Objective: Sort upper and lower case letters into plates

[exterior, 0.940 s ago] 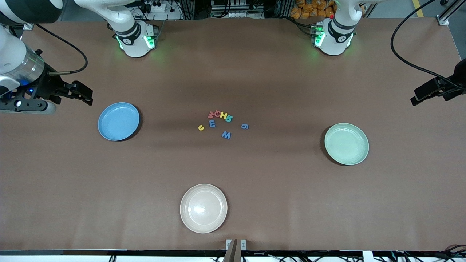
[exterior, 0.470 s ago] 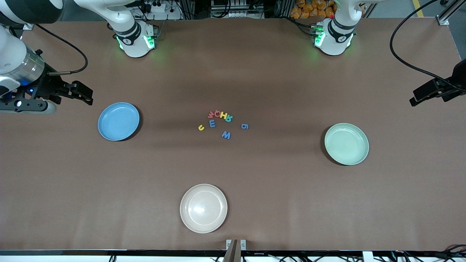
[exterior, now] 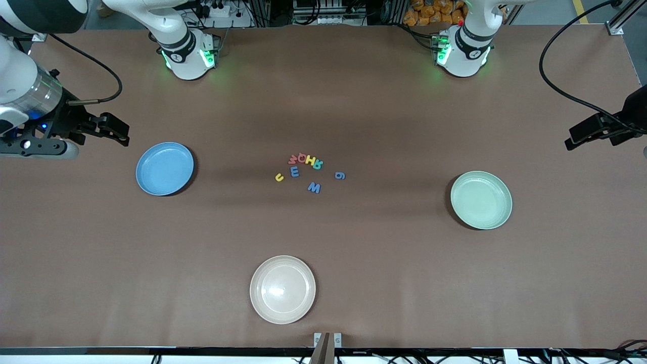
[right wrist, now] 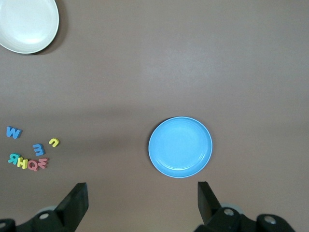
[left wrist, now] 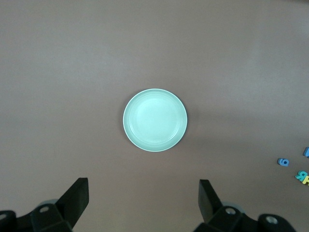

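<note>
Several small letters lie in the middle of the table: a red, orange, yellow and teal cluster [exterior: 306, 161], a yellow u [exterior: 279, 177], a blue E [exterior: 294, 172], a blue W [exterior: 314, 188] and a blue g [exterior: 340, 175]. The blue plate [exterior: 165, 168] sits empty toward the right arm's end, and the mint green plate [exterior: 481, 199] sits empty toward the left arm's end. My right gripper [exterior: 112, 129] hangs open over bare table beside the blue plate [right wrist: 180, 147]. My left gripper [exterior: 586, 135] hangs open over bare table beside the mint plate [left wrist: 155, 120]. Both hold nothing.
An empty cream plate [exterior: 282, 289] sits close to the table's edge nearest the front camera, nearer than the letters. Black cables trail from both wrists over the table's ends. The two arm bases [exterior: 189, 58] [exterior: 462, 53] stand along the table's back edge.
My left gripper has dipped slightly. The right arm, the letters and the plates have not moved.
</note>
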Controlling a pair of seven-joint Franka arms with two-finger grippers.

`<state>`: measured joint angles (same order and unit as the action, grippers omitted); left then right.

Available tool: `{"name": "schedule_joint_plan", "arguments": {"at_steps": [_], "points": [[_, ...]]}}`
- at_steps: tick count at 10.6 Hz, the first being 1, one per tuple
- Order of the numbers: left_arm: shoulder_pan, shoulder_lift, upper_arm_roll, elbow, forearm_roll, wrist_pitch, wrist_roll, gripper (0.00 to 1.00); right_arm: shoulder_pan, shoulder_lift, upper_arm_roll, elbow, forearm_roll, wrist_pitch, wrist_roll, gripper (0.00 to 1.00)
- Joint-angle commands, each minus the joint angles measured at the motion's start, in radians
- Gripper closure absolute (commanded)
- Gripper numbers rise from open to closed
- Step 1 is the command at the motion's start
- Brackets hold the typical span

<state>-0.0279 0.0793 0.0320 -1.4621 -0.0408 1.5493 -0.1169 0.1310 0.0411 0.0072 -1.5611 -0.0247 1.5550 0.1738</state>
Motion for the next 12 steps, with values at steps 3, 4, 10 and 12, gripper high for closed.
{"name": "schedule_joint_plan", "arguments": {"at_steps": [3,4,10,12], "points": [[-0.009,0.011,0.000,0.016,-0.014,-0.002,0.013,0.00,0.012,0.003,-0.003,0.003,0.002,-0.006,0.003,0.00],[-0.013,0.023,-0.001,0.011,-0.016,-0.005,0.008,0.00,0.010,0.003,-0.003,0.001,0.002,-0.006,0.003,0.00],[-0.020,0.054,-0.053,-0.014,-0.097,-0.011,-0.033,0.00,0.012,0.003,-0.003,0.003,0.000,-0.007,0.007,0.00],[-0.056,0.083,-0.115,-0.014,-0.093,-0.011,-0.277,0.00,0.012,0.003,-0.003,0.000,0.000,-0.013,0.003,0.00]]}}
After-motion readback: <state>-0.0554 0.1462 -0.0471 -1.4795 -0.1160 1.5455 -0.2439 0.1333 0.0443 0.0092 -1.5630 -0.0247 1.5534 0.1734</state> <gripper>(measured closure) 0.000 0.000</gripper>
